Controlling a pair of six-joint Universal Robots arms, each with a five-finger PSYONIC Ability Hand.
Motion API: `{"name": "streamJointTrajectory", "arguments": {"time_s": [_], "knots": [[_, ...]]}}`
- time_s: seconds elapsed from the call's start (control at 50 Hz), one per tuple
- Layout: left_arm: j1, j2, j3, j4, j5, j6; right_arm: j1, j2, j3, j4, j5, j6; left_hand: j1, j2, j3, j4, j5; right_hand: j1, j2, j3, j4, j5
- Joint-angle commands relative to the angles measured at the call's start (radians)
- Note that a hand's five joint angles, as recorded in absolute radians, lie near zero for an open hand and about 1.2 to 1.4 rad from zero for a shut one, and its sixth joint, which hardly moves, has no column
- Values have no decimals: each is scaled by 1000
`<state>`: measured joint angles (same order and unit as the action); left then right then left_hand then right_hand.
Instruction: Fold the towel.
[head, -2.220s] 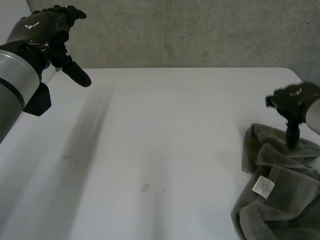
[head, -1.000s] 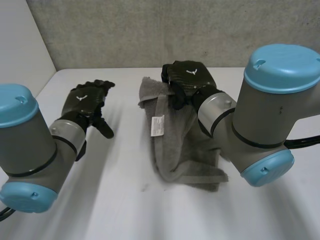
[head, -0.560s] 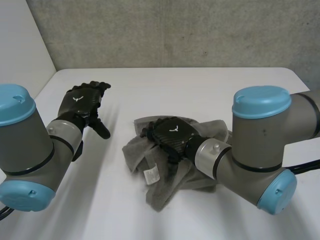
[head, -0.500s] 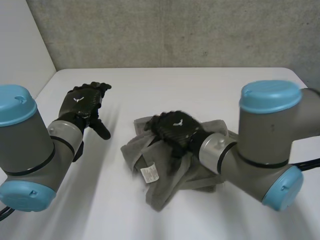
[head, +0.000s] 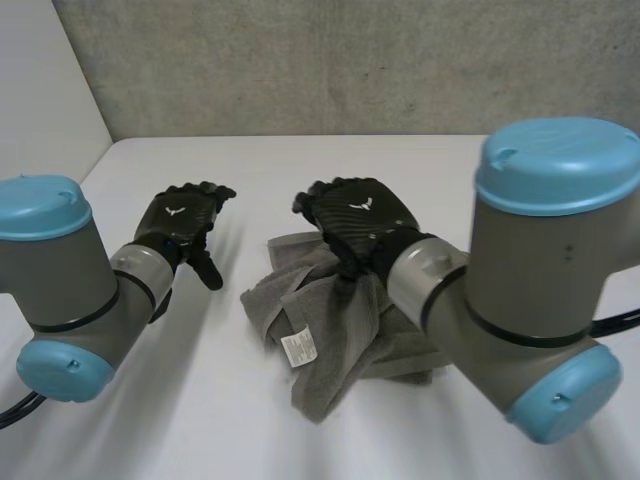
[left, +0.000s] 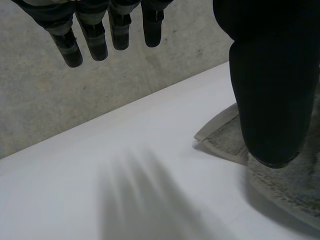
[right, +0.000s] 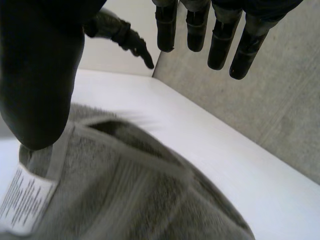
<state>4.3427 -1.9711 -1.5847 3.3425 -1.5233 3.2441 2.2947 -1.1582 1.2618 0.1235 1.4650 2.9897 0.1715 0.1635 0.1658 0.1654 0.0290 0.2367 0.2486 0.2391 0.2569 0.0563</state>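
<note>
Lifted off since half a second ago, the right hand (head: 355, 215) hovers with straight fingers, holding nothing, over the far end of the towel (head: 335, 325). Grey terry, it lies crumpled at the middle of the tabletop (head: 250, 160), long axis running far to near, a bunched tip toward the near edge. Its white label (head: 297, 348) faces up, print unreadable. The left hand (head: 178, 222) hangs relaxed and empty near the left edge.
</note>
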Motion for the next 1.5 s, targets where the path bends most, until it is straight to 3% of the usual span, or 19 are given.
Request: {"name": "streamJointTrajectory", "arguments": {"time_s": [0.02, 0.2, 0.3, 0.34, 0.42, 0.62, 0.66, 0.68, 0.7, 0.72, 0.76, 0.78, 0.9, 0.98, 1.1, 1.32, 1.5], "knots": [[20, -6, -18, -9, 18, -3, 38, 67, -139, 37, 90, 5, 13, 21, 18, 19, -19, 10, -2, 7, -10, 16], [18, 1, -110, -11, 28, -3, 22, 121, -232, 84, 92, 11, 16, 24, 21, 22, -16, 315, 303, 312, 295, 321], [17, -9, -120, -11, 75, -3, 3, 155, -272, 148, 58, 72, 33, 41, 39, 39, 1, 318, 306, 316, 298, 324], [17, -12, -120, -12, 97, -1, -24, 196, -326, 224, -29, 142, 48, 56, 54, 54, 16, 318, 306, 316, 298, 324], [18, -26, -115, -12, 150, -1, -38, 233, -375, 275, -77, 172, 48, 56, 54, 54, 16, 315, 303, 313, 295, 321], [18, -32, -118, -6, 175, -1, -63, 351, -507, 374, -84, 176, 48, 56, 54, 54, 16, 321, 309, 319, 301, 327], [18, -32, -118, -6, 175, -1, -64, 382, -533, 390, -87, 176, 48, 56, 54, 54, 16, 537, 525, 534, 516, 542], [20, -32, -119, -6, 175, -1, -64, 382, -533, 390, -88, 176, 48, 56, 54, 54, 16, 538, 526, 536, 518, 544], [18, -32, -120, -3, 175, -1, -64, 388, -536, 395, -94, 176, 45, 53, 51, 51, 13, 747, 736, 745, 727, 753], [18, -32, -120, -3, 175, -1, -64, 388, -536, 395, -94, 176, 45, 53, 51, 51, 13, 750, 738, 747, 729, 755], [18, -34, -121, -3, 175, -1, -67, 385, -533, 401, -94, 176, 45, 53, 51, 51, 13, 1158, 1146, 1155, 1138, 1164], [18, -35, -121, -3, 175, -1, -67, 385, -533, 401, -94, 176, 45, 53, 51, 51, 13, 1160, 1148, 1157, 1139, 1165], [18, -46, -120, -2, 178, 0, -107, 273, -483, 410, -103, 175, 45, 53, 51, 51, 13, 1160, 1148, 1157, 1139, 1165], [18, -55, -110, -2, 187, 0, -145, 113, -340, 368, -106, 173, 45, 53, 51, 51, 13, 1160, 1148, 1157, 1139, 1165], [17, -80, -73, 3, 253, -1, -188, -24, -205, 298, -118, 163, 45, 53, 51, 51, 13, 1160, 1148, 1157, 1139, 1165], [-20, -163, 25, 26, 278, -21, -227, -112, -90, 295, -187, 161, 48, 56, 54, 54, 16, 1160, 1148, 1157, 1139, 1165], [-72, -252, 91, 28, 275, -47, -245, -147, -67, 291, -187, 161, 159, 167, 164, 165, 127, 1160, 1148, 1157, 1139, 1165]]}}
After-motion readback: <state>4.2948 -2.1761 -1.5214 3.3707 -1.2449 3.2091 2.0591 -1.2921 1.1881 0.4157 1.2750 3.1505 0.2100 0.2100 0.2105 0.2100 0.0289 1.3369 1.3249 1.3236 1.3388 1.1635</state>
